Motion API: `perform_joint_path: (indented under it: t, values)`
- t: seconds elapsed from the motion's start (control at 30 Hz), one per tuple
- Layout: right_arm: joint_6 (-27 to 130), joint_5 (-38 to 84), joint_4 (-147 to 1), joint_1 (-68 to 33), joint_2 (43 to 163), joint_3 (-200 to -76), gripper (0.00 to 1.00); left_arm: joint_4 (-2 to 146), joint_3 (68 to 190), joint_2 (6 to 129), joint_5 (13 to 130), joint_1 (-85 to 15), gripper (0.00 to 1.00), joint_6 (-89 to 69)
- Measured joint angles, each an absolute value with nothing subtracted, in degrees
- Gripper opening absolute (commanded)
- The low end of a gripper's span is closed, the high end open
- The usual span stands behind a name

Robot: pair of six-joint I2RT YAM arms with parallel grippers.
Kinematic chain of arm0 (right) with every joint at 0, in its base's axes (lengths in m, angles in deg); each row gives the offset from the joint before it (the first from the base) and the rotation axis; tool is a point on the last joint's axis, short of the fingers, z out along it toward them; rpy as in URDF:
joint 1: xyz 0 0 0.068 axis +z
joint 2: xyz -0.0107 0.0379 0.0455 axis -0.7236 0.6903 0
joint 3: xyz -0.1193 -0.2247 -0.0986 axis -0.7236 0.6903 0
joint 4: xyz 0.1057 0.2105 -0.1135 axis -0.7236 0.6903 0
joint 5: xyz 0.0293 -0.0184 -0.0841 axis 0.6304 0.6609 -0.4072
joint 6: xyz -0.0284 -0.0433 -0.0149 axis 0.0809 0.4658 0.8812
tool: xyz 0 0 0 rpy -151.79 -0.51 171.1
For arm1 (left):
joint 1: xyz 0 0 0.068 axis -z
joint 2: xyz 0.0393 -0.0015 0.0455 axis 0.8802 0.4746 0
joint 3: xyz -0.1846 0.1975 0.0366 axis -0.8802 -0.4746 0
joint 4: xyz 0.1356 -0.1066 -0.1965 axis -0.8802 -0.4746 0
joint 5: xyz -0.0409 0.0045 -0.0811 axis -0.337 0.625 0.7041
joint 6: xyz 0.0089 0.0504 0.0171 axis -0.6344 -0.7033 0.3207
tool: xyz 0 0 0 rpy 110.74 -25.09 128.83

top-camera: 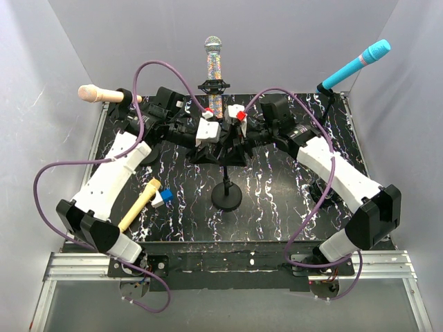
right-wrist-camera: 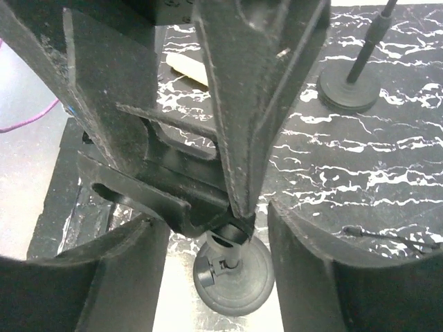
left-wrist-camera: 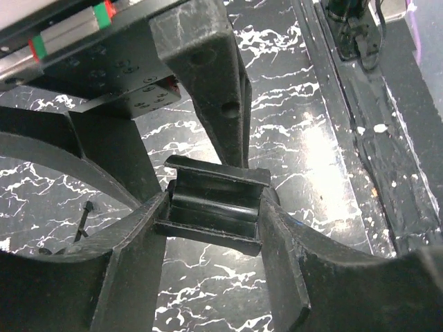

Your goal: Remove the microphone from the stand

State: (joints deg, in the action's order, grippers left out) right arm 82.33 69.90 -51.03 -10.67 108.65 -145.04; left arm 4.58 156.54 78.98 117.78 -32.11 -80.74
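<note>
A microphone (top-camera: 213, 69) with a silver head and a speckled body stands upright in a clip at the back centre, just behind both grippers. My left gripper (top-camera: 210, 133) is shut on a black U-shaped stand clip (left-wrist-camera: 211, 204), and its fingers (left-wrist-camera: 131, 256) press both sides of it. No microphone shows in that clip. My right gripper (top-camera: 237, 124) is open in the right wrist view (right-wrist-camera: 211, 225). Its jaws stand wide on either side of the left gripper's finger and the clip. The clip's round stand base (right-wrist-camera: 239, 287) lies directly below.
A beige microphone (top-camera: 93, 93) sits in a stand at the back left, and a blue one (top-camera: 356, 63) at the back right. A yellow microphone (top-camera: 138, 205) and a small blue-and-white block (top-camera: 163, 197) lie on the table at the left. A round-based stand (top-camera: 226, 196) is in the centre.
</note>
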Motion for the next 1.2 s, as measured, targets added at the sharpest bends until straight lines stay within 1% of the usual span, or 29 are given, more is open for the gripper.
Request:
perform_joint_path:
  t: [0.1,0.17,0.23,0.37,0.53,0.57,0.6,0.63,0.67,0.83,0.97,1.2]
  values:
    - [80.17,69.33,-50.22,-11.74,108.11,-144.99,0.76,9.61,153.54,77.41,117.65,-32.04,0.35,-76.48]
    - [79.1,69.18,-49.0,-13.27,107.1,-144.91,0.77,14.07,150.53,75.55,116.93,-32.02,0.31,-72.52]
    - [77.96,69.01,-47.64,-15.15,105.44,-144.27,0.77,17.17,148.8,74.5,115.97,-32.02,0.3,-69.18]
    - [74.55,67.17,-45.61,-18.3,100.67,-140.78,0.75,24.17,145.96,73.23,113.32,-32.02,0.29,-60.37]
    - [67.4,61.09,-44.21,-18.73,96.85,-135.4,0.67,33.22,140.98,69.76,106.46,-32.04,0.31,-46.66]
    - [65.87,60.07,-43.99,-18.75,96.81,-134.29,0.66,34.18,140.54,69.41,105.04,-32.04,0.29,-44.46]
    - [63.93,58.97,-43.91,-18.93,96.98,-132.93,0.66,35.16,140.1,69.12,103.73,-32.04,0.24,-42.56]
    - [62.24,58.14,-43.71,-19.24,97.33,-131.79,0.65,35.95,139.73,68.91,102.5,-32.11,0.19,-40.92]
    - [60.87,57.44,-43.64,-19.52,97.72,-130.92,0.65,36.73,139.34,68.71,101.41,-32.11,0.19,-39.54]
    - [54.25,56.75,-43.51,-21.12,102.77,-129.37,0.65,39.2,137.81,67.75,97.91,-32.09,0.22,-35.26]
    - [50.92,59.87,-43.47,-21.95,108.28,-131.14,0.62,40.95,136.82,67.29,95.9,-32.09,0.24,-32.54]
    - [46.25,67.48,-44.17,-22.3,117.31,-136.78,0.57,41.83,136.36,67.0,93.85,-32.09,0.21,-29.99]
